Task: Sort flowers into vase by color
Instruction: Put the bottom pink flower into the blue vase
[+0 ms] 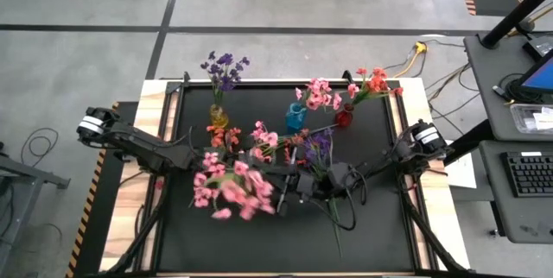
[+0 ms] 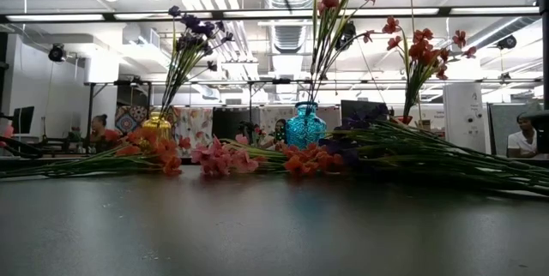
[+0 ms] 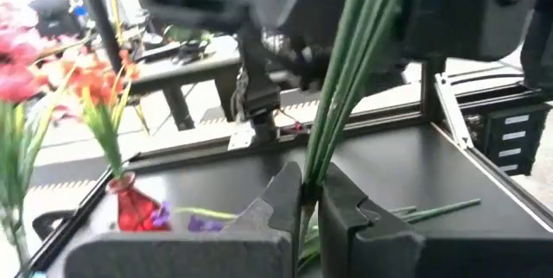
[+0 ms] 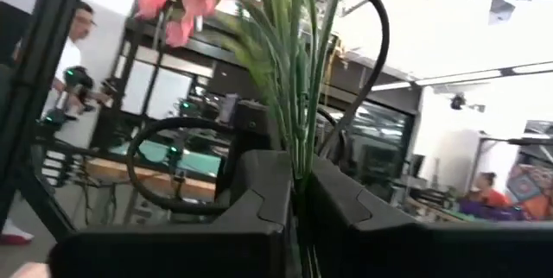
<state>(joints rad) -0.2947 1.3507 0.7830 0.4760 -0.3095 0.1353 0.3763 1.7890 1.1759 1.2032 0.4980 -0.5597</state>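
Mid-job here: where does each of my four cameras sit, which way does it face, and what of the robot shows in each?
High view: above the table, straight down; both arms meet at centre over the pink flowers.
Low view: table-top height, level across the table to the yellow vase, blue vase and room; hardly any robot.
Left wrist view: left gripper shut on green stems; red vase beyond.
Right wrist view: right gripper shut on the same sprig's stems, pink blossoms above.
Shared: both wrists show that sprig.

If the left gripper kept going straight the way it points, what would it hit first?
Probably the right gripper, facing the left gripper just ahead; both are shut on flower stems. Depth is unclear.
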